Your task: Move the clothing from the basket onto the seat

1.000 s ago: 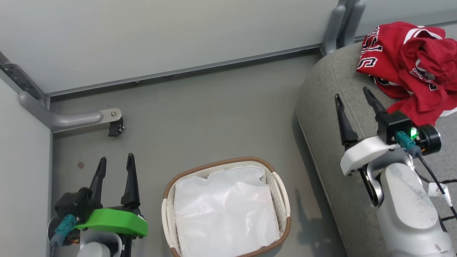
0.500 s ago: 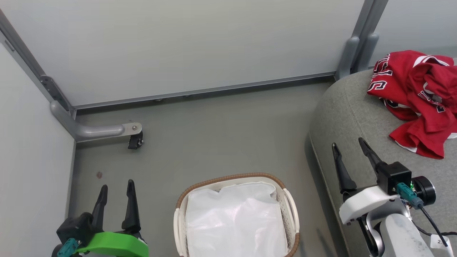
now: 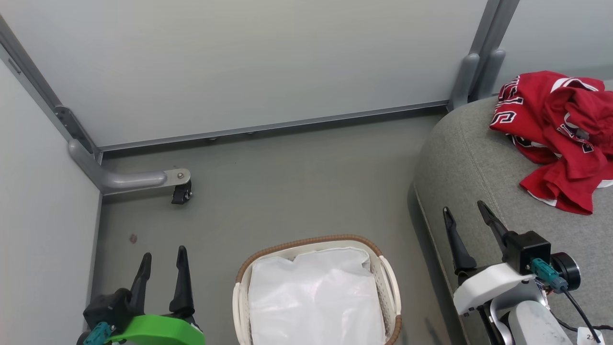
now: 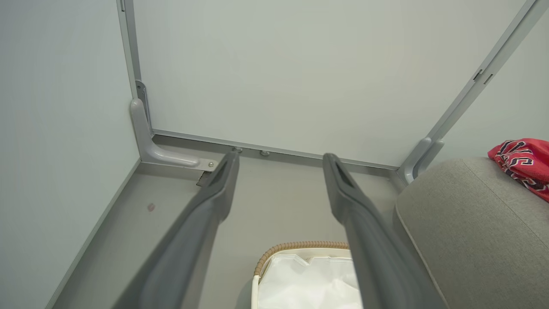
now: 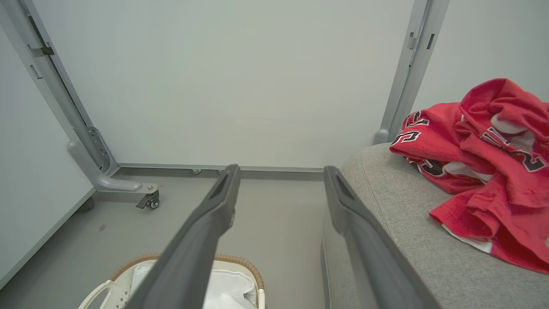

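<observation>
Left claw (image 3: 164, 253): one; lower left of the head view; two dark fingers spread apart, nothing between them; above the floor (image 3: 287, 182).
Right claw (image 3: 463, 207): one; lower right; fingers spread apart, empty; over the left edge of the seat, apart from the clothing.
Basket (image 3: 306, 239): one; oval, white perforated wall, brown woven rim; on the floor between the claws; near end cut off by the picture's bottom edge.
Liner (image 3: 316, 297): one; plain white, wrinkled; lines the basket interior.
Seat (image 3: 469, 158): one; light grey fabric, rounded corner, stitched seam; right of the basket; runs past the right edge.
Clothing (image 3: 560, 139): red jersey fabric, white and black trim, white-outlined black lettering; crumpled heap on the seat top; piece count cannot be told; lettering folded, unreadable; right side cut off.
Caster (image 3: 181, 194): one; black, under a grey frame foot, far left.
</observation>
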{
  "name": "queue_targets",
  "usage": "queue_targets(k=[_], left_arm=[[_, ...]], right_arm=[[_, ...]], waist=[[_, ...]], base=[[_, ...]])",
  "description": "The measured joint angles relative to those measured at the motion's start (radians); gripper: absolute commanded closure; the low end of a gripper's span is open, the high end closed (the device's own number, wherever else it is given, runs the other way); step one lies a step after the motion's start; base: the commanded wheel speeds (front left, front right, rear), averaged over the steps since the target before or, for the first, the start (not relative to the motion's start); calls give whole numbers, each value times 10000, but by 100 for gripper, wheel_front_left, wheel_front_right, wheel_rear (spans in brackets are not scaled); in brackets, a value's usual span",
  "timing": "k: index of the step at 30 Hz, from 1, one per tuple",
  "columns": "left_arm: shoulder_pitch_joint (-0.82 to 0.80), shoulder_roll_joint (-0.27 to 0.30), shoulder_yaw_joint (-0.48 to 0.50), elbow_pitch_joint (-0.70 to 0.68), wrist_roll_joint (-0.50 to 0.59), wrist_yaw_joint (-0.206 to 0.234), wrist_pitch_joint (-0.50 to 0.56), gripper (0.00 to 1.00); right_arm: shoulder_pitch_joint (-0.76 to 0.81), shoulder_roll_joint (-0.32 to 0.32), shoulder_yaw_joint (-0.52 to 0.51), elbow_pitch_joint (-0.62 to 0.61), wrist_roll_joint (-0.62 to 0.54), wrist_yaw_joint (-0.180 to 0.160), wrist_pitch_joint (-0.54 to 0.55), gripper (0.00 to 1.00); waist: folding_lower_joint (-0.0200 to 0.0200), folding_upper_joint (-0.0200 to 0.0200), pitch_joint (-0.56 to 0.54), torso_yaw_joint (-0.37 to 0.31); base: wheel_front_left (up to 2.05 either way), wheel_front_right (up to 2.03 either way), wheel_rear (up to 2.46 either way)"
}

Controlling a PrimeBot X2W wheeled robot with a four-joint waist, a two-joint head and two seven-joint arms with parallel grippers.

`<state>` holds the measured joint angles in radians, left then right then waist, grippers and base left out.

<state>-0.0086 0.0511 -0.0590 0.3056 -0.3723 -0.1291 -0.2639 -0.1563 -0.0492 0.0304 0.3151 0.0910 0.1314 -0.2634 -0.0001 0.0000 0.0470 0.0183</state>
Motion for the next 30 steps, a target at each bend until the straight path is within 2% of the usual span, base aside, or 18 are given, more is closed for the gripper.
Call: queue_targets(k=[8,9,15,23,24,30], left_arm=[[-1,-6,10,136,-50,0,0,0],[0,-10,10,176,-77,2,0,100],[34,-61,-54,612,-159,2,44,100],[32,-54,44,548,-1530,2,418,100],[24,-46,128,502,-2180,2,581,100],[8,-33,224,412,-3108,2,800,100]], right_arm=[[29,0,-46,-12,8,0,0,0],[35,6,-48,27,6,0,2,100],[311,102,-48,523,119,0,98,100],[318,102,-209,456,1753,0,500,100],[319,102,-267,380,2523,0,671,100],[330,100,-349,272,3599,0,930,100]], waist=[[0,0,-70,69],[0,0,-77,83],[0,0,-85,83],[0,0,-108,65],[0,0,-119,56],[1,0,-136,44]], base=[[0,0,0],[0,0,0],[0,0,0],[0,0,0],[0,0,0],[0,0,0]])
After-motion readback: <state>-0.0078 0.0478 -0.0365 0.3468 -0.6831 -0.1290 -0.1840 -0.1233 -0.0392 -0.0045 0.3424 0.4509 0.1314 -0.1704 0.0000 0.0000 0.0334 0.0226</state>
